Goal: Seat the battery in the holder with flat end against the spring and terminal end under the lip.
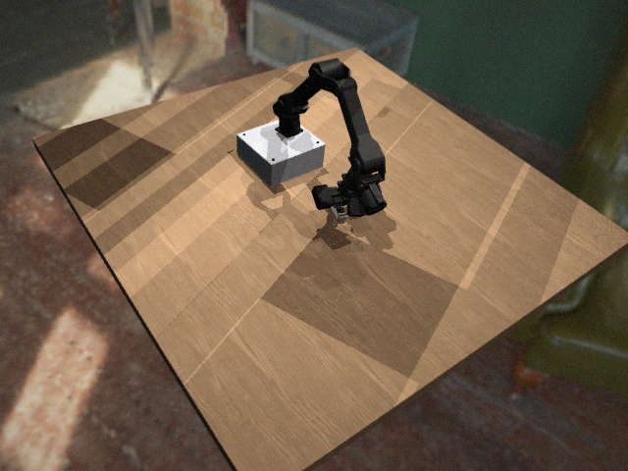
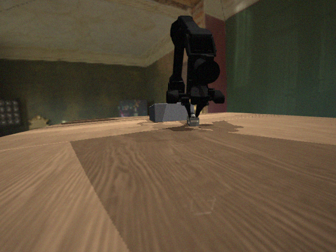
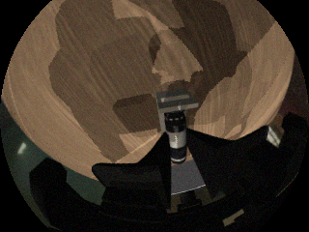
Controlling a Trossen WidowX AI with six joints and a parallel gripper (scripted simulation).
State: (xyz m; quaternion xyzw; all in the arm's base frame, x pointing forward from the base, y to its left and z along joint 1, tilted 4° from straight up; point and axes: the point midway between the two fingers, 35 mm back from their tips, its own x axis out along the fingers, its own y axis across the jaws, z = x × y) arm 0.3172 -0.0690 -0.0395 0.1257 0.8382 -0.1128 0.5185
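The battery, black with a pale band, is between the fingers of my gripper. My gripper is shut on it. In the exterior view it stands tilted up above the small grey holder. The holder sits on the table below the fingertips. In the wrist view, the battery's dark end is close to the holder's crosswise end wall, and its other end is raised towards the camera. Whether the battery touches the holder is unclear. The spring and the holder's floor are hidden.
The grey-white base box of the arm stands behind the holder. The wooden table carries patchy shadows from the arm. Its edges are far from the holder.
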